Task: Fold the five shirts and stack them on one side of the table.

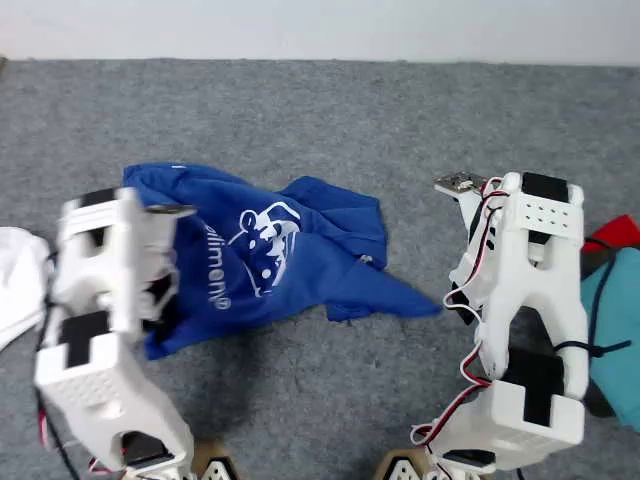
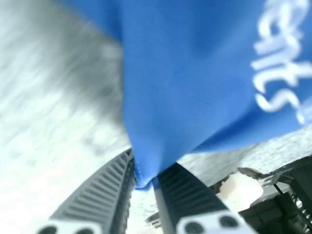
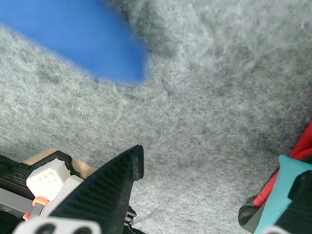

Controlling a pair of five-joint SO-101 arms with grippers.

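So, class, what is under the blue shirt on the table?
Grey felt table shows around the blue shirt; the left gripper pinches one edge between its fingers. Whatever lies beneath the crumpled middle is covered by the cloth.

The table point(image 1: 330, 110) has a grey, felt-like covering that runs back to a pale strip at the far edge. A blue shirt point(image 1: 300, 260) with white print lies crumpled across its middle, one pointed corner stretching toward the right side. A white garment point(image 1: 15, 280) lies at the left edge, while a teal garment point(image 1: 615, 320) lies at the right edge, a red garment point(image 1: 615, 233) just behind it
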